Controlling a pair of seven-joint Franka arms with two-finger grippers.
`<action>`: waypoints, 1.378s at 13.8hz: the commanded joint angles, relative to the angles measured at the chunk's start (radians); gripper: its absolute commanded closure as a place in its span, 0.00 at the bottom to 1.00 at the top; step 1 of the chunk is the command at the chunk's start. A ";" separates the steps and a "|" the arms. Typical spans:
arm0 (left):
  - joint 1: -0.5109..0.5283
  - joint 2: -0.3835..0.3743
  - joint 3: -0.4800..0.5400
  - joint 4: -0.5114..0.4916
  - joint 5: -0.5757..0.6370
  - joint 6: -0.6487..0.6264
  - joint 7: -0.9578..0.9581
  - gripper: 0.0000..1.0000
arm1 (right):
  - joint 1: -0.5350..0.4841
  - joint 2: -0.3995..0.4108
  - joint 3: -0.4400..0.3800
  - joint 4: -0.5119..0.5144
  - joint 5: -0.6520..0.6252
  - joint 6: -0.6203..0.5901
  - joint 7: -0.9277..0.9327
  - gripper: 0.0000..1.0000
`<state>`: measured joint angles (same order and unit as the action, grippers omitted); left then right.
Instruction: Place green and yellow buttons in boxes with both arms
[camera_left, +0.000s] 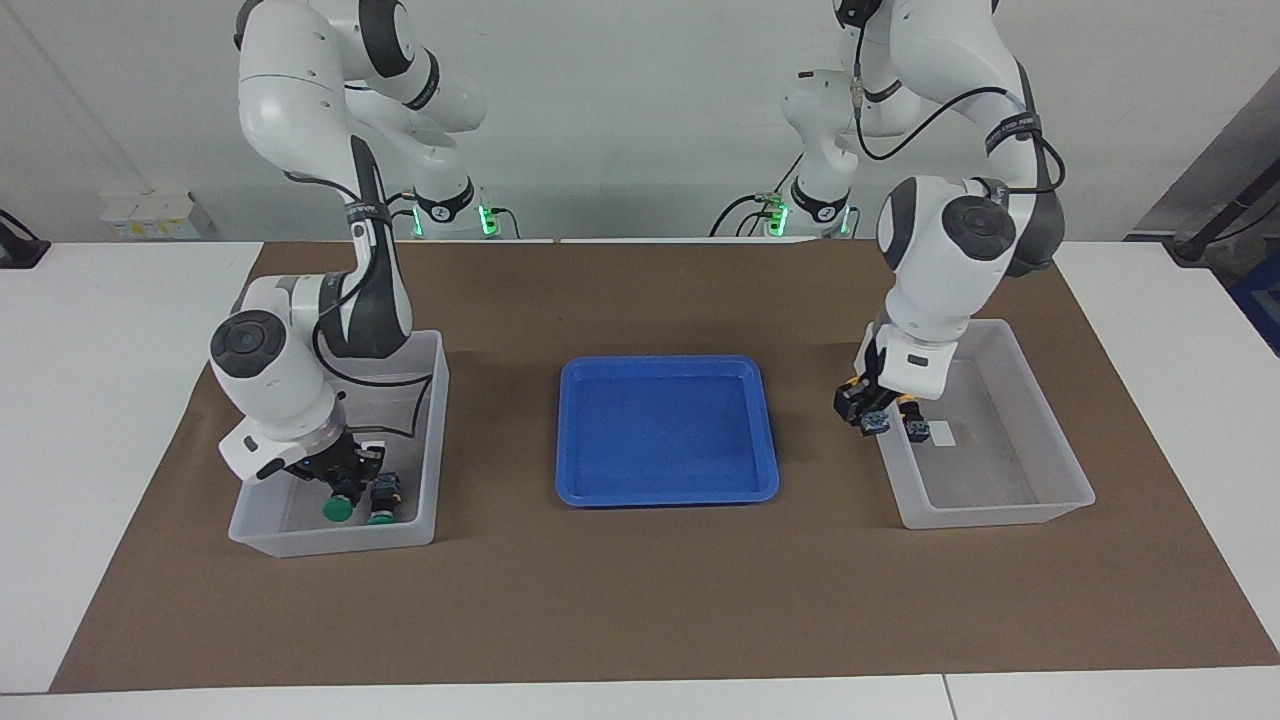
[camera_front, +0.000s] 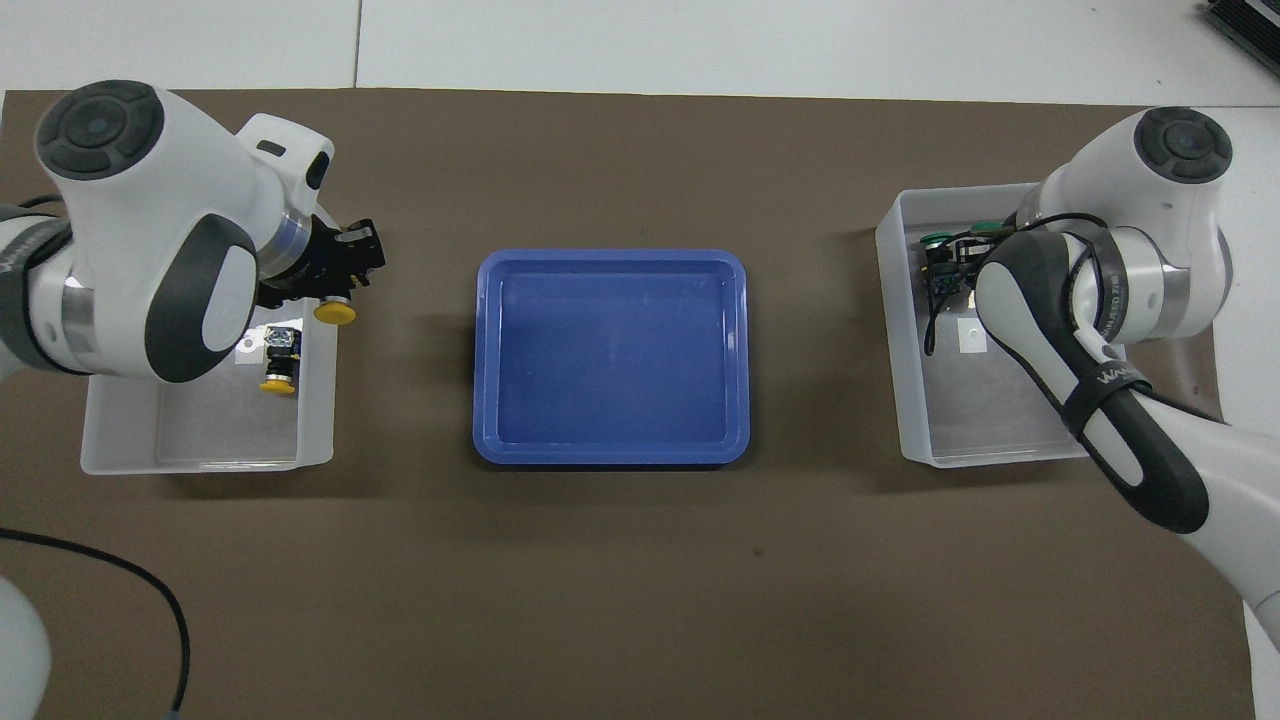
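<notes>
My left gripper (camera_left: 868, 412) is shut on a yellow button (camera_front: 333, 312) and holds it over the rim of the translucent box (camera_left: 1062, 445) at the left arm's end, on the edge toward the blue tray. A second yellow button (camera_front: 279, 362) lies inside this box (camera_front: 200, 440). My right gripper (camera_left: 347, 487) is low inside the other box (camera_left: 433, 440), shut on a green button (camera_left: 338, 510) at the box floor. A second green button (camera_left: 383, 505) lies right beside it. In the overhead view the right arm hides most of that gripper; both green caps (camera_front: 937, 238) show.
A shallow blue tray (camera_left: 665, 362) sits between the two boxes, with nothing in it. A brown mat (camera_left: 640, 600) covers the table. Each box has a small white sticker (camera_front: 970, 335) on its floor.
</notes>
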<state>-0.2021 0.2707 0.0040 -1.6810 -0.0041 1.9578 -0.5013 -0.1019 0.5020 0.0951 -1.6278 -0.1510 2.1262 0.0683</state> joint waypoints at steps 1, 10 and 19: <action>0.094 -0.008 -0.009 -0.003 0.004 -0.037 0.191 1.00 | -0.005 0.007 0.008 -0.003 -0.007 0.031 -0.019 0.32; 0.265 -0.051 -0.003 -0.288 0.012 0.334 0.475 1.00 | -0.012 -0.158 0.008 -0.043 0.008 -0.015 -0.008 0.00; 0.297 -0.034 -0.003 -0.353 0.016 0.432 0.506 0.37 | 0.080 -0.419 0.011 -0.112 0.105 -0.193 0.113 0.00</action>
<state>0.0952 0.2629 0.0056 -2.0210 -0.0038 2.3804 -0.0036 -0.0251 0.1612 0.1024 -1.6621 -0.0586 1.9297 0.1557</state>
